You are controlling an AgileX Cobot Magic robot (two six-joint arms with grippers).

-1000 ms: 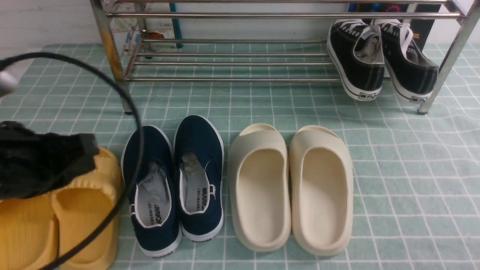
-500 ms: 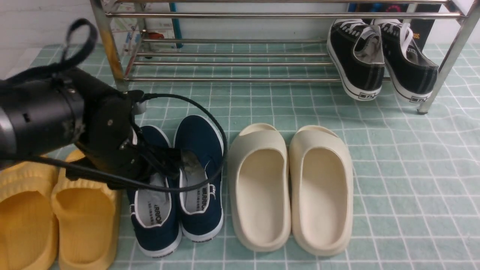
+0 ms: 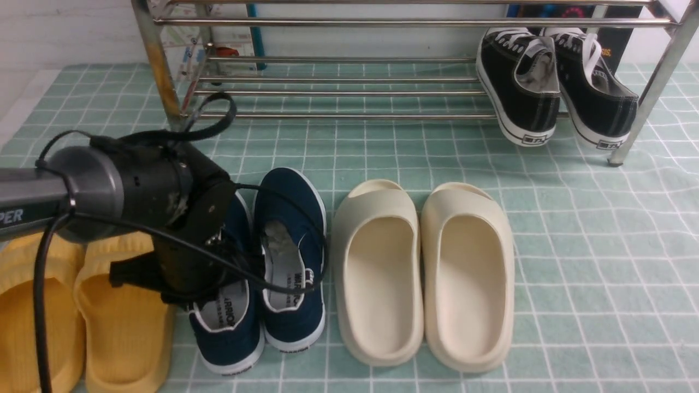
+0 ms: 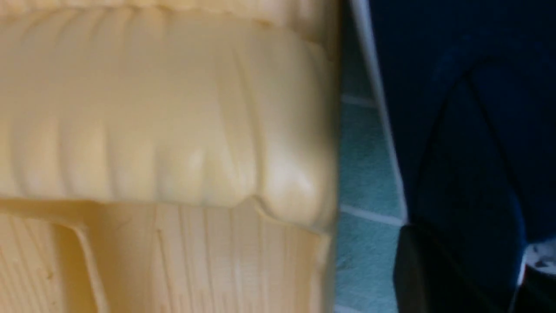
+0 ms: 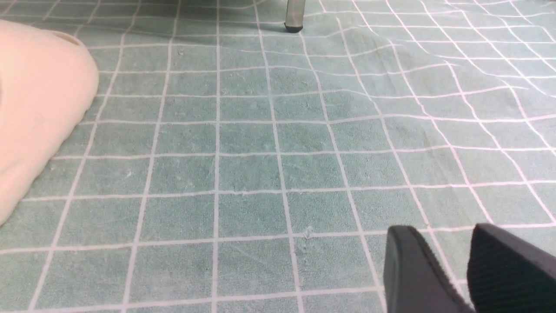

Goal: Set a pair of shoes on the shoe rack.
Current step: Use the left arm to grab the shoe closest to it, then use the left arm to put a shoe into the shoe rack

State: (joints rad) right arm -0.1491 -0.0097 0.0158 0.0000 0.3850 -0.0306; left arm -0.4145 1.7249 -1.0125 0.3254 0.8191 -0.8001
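The left pincer clenches the side of the left navy shoe; the right pincer is parted and empty.
Both shoes rest in front of the chrome rack, the right navy shoe alongside: deep-blue canvas, white trim and rubber soles, pale insoles with dark lettering.

The left arm, at first only partly visible at the left edge, has come further right and now reaches over the left navy shoe. Its left gripper has closed on the shoe's side. The dark cable has shifted and now loops over both navy shoes.
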